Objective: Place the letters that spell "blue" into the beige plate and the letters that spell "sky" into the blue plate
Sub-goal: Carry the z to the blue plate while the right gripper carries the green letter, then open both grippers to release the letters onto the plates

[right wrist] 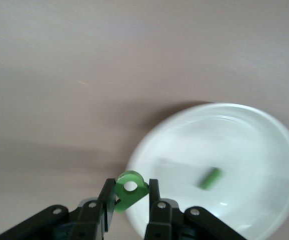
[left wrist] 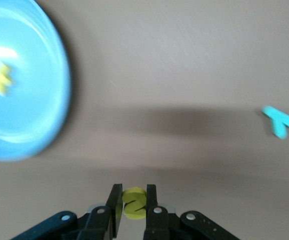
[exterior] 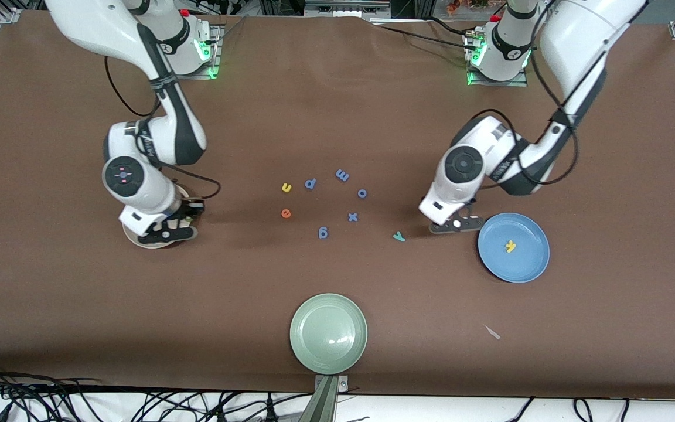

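Note:
My left gripper [exterior: 457,224] [left wrist: 133,192] is shut on the yellow "s" [left wrist: 134,203], low over the cloth between the teal "y" [exterior: 399,236] [left wrist: 281,121] and the blue plate [exterior: 528,264] [left wrist: 34,115]. The yellow "k" [exterior: 510,246] [left wrist: 1,79] lies in that plate. My right gripper [exterior: 170,230] [right wrist: 130,187] is shut on the green "b" [right wrist: 130,192] over the rim of the beige plate [exterior: 149,243] [right wrist: 254,145], where the green "l" [right wrist: 210,178] lies. The yellow "u" [exterior: 286,187] and orange "e" [exterior: 285,213] lie mid-table.
Several blue-purple letters [exterior: 353,217] are scattered around the table's middle, beside the "u" and "e". A pale green plate [exterior: 329,333] sits close to the front camera. A small pale scrap [exterior: 493,332] lies on the cloth nearer the camera than the blue plate.

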Robot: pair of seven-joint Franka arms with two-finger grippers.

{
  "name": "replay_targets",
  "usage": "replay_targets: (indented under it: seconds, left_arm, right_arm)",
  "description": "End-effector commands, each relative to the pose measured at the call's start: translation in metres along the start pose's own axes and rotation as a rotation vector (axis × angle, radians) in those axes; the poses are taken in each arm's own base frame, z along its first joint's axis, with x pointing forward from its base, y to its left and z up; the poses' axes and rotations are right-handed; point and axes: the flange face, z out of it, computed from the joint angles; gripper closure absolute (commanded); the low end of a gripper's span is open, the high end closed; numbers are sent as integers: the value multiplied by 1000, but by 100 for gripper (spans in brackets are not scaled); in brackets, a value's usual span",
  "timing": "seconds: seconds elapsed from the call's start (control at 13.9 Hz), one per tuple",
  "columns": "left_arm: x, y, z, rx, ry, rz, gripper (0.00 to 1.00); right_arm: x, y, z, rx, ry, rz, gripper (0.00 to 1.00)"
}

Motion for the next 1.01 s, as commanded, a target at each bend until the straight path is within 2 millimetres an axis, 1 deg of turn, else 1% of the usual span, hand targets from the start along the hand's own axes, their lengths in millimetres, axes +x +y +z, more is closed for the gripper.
replay_targets:
  seconds: [0.0, 0.07, 0.14, 0.22, 0.29, 0.36, 0.43, 0.5, 0.58, 0.65, 0.72, 0.79, 0.86, 0.94]
  left_arm:
    - [37, -65, -10, 4, 7, 112, 100]
    - [47, -83, -6, 4, 13, 150, 100]
    - [58, -102, 2, -9, 8, 162, 100]
    - [66, -115, 5, -17, 7, 173, 100]
    - [73, -128, 13, -26, 0, 183, 100]
    - [79, -139, 23, -39, -4, 181, 100]
    - [82, -139, 32, -60, 8, 179, 100]
    - [84, -136, 44, -80, 11, 178, 100]
    - [87, -136, 54, -98, 25, 173, 100]
    - [89, -138, 57, -98, 33, 169, 100]
    - [89, -138, 56, -98, 34, 169, 96]
    - [88, -136, 57, -97, 32, 172, 87]
    - [88, -134, 55, -97, 34, 174, 33]
    - [88, -135, 51, -94, 37, 176, 0]
  right_arm:
    - [-25, 38, 10, 24, -30, -54, 77]
    - [-28, 42, 14, 33, -39, -39, 50]
    - [-28, 42, 15, 47, -44, -18, 1]
    - [-26, 37, 12, 51, -43, -14, 0]
    - [-22, 30, 4, 52, -30, 3, 0]
    - [-17, 14, -3, 58, -39, 42, 0]
    - [-12, -6, -12, 68, -45, 66, 0]
    - [-9, -28, -15, 75, -47, 101, 0]
    - [-7, -55, -18, 82, -44, 138, 0]
    - [-5, -78, -20, 90, -39, 180, 0]
    - [-3, -103, -22, 99, -37, 218, 0]
    - [-4, -124, -24, 108, -35, 253, 0]
    - [-4, -141, -25, 117, -30, 290, 0]
    - [-8, -162, -26, 125, -28, 321, 0]
